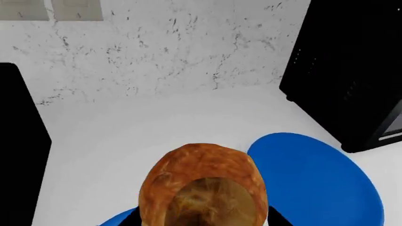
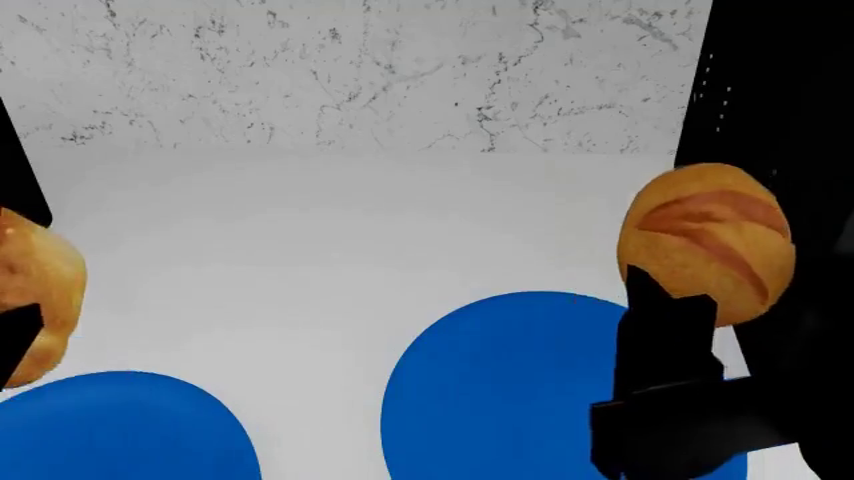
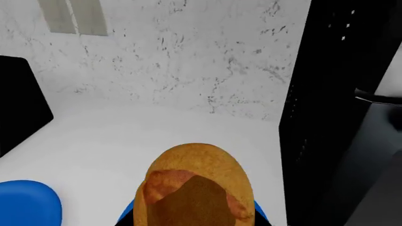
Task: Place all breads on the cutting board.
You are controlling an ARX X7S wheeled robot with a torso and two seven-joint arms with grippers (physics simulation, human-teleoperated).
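The right gripper [image 2: 667, 300] holds the larger oval loaf [image 2: 707, 243] in the air; in the head view the loaf stands above the dark fingers, with its reddish-brown score marks turned to the camera, and it hangs over the far right edge of one round blue plate [image 2: 507, 390]. The left gripper [image 2: 16, 335] is at the left border of the head view and grasps the smaller round roll [image 2: 38, 285] (only a part of it is inside the picture); a second blue plate [image 2: 120, 425] lies below it on the white table [image 2: 334, 230].

The left wrist view shows what the head view cuts off: the whole round roll [image 1: 202, 188] sits between the jaws, close before the camera, with a blue plate [image 1: 320, 179] just beside it and a small piece of another blue plate [image 1: 119, 217] under it; a black box [image 1: 351, 70] stands further on the table [image 1: 157, 122].

The right wrist view shows the loaf [image 3: 196, 190] end-on, clamped between the jaws, with a thin blue rim [image 3: 127, 211] under it and the other plate [image 3: 28, 202] well apart; a black toaster [image 3: 326, 94] stands near it, and the marbled wall [image 3: 176, 56] is behind.

The cutting board is in none of the three views, so both breads are off it, each one lifted in a closed gripper.
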